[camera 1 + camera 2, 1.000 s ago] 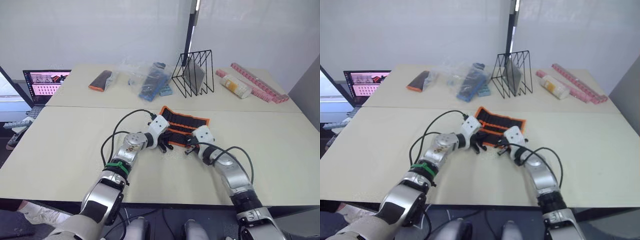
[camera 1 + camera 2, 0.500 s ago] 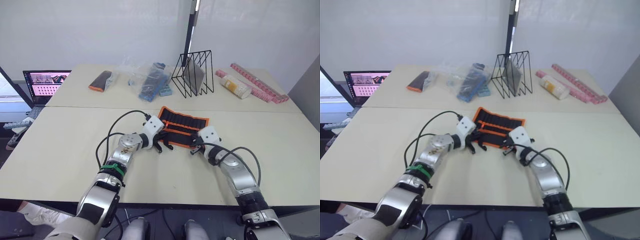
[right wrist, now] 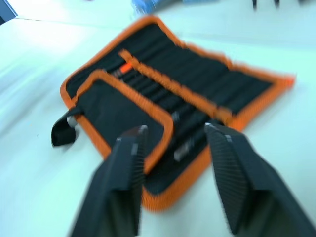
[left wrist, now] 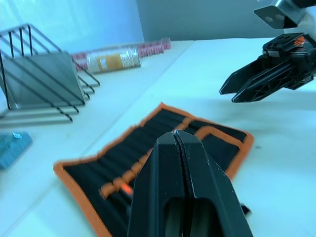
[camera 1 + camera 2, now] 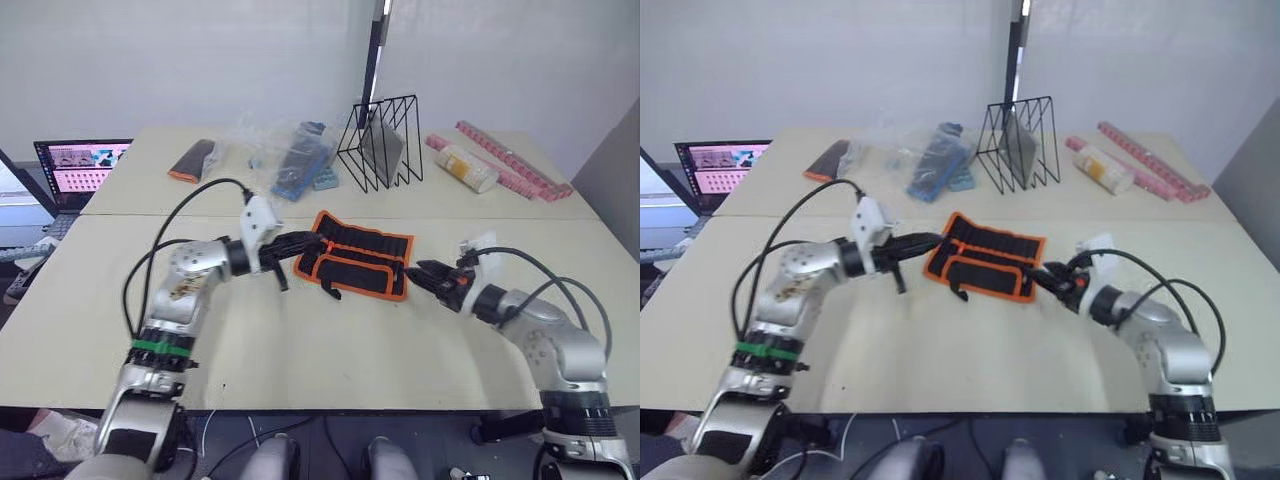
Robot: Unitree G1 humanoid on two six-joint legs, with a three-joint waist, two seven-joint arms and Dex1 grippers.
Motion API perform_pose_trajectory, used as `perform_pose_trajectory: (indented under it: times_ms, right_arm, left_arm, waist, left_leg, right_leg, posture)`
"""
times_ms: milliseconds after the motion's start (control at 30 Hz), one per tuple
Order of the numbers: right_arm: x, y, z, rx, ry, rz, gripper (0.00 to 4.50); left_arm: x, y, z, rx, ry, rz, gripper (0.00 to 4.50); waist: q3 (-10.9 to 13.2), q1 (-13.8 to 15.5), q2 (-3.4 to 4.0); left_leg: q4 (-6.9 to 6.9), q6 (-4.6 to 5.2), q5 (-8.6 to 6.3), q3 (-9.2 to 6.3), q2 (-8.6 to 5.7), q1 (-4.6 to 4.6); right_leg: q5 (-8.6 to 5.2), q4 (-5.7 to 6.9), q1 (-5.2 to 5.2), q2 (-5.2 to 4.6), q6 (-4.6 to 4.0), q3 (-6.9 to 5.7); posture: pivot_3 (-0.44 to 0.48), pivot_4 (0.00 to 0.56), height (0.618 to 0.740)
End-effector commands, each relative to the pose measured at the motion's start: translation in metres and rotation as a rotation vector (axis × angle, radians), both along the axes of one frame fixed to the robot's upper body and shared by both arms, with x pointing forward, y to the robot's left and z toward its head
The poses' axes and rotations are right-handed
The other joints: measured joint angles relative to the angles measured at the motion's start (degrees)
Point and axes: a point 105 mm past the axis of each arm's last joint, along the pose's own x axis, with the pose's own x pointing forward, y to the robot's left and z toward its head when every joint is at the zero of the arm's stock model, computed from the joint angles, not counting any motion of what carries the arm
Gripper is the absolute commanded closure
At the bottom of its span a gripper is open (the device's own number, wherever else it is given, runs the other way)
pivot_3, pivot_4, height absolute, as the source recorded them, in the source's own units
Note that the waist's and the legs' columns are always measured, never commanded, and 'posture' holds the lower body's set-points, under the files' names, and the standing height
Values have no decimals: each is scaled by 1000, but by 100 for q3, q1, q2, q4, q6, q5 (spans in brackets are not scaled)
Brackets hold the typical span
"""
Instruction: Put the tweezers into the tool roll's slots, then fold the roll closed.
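The tool roll (image 5: 357,256), black with orange binding, lies flat on the table, its near flap folded over part of the slot row and its black strap (image 5: 331,290) sticking out toward me. The tweezers cannot be told apart from the black slots (image 3: 163,94). My left gripper (image 5: 314,241) is shut and empty, its tips just at the roll's left edge, and the roll (image 4: 123,173) lies under them. My right gripper (image 5: 421,270) is open and empty, a short way right of the roll. Its fingers (image 3: 131,148) point at the roll's folded flap.
A black wire rack (image 5: 381,145), a clear bag of blue items (image 5: 296,165), a small black-and-orange pouch (image 5: 193,160), a yellow-labelled tube (image 5: 464,168) and pink strips (image 5: 515,170) sit at the back. A laptop (image 5: 80,165) stands off the table's far left.
Both arms have drawn back from the roll, the left to the left and the right to the right. The right gripper has opened. The roll's near flap now lies folded over.
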Motion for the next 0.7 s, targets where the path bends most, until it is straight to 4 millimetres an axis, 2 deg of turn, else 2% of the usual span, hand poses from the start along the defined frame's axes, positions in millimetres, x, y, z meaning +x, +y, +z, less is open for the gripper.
perform_pose_trajectory:
  times_ms: [33, 133, 233, 367, 700]
  right_arm:
    - [0, -6, 9, 60, 41, -16, 942]
    - [6, -13, -2, 89, 125, -66, 0]
    - [15, -16, -7, 94, 144, -103, 0]
    - [27, -11, -9, 96, 147, -109, 0]
    - [34, 10, -12, 140, 226, -28, 0]
  left_arm:
    - [-18, 25, 14, 8, 22, -17, 3375]
    - [-31, 54, 7, 59, 81, 25, 2383]
    - [-41, 68, 3, 87, 108, 62, 1367]
    - [-47, 77, -1, 94, 113, 126, 51]
    - [-60, 77, -15, 120, 140, 166, 18]
  waist:
    - [2, -6, 3]
    - [3, 16, 6]
    - [5, 56, 8]
    - [6, 96, 10]
    - [5, 41, 10]
  left_leg:
    - [-1, 0, 0, 0, 0, 0]
    - [-2, 0, 0, 1, 0, 0]
    - [-3, 0, 0, 0, 0, 2]
    - [-1, -1, 0, 0, -1, 4]
    - [-12, -1, 0, 1, 0, 4]
  right_leg:
    - [0, 0, -1, 0, 0, 0]
    - [0, -7, 1, -1, 0, 2]
    - [0, -13, 2, -2, 0, -1]
    - [0, -29, 2, -5, 0, -2]
    - [2, -28, 5, -3, -2, 3]
  posture:
    - [0, 150, 687]
    - [0, 150, 687]
    - [0, 150, 687]
    - [0, 150, 687]
    - [0, 150, 687]
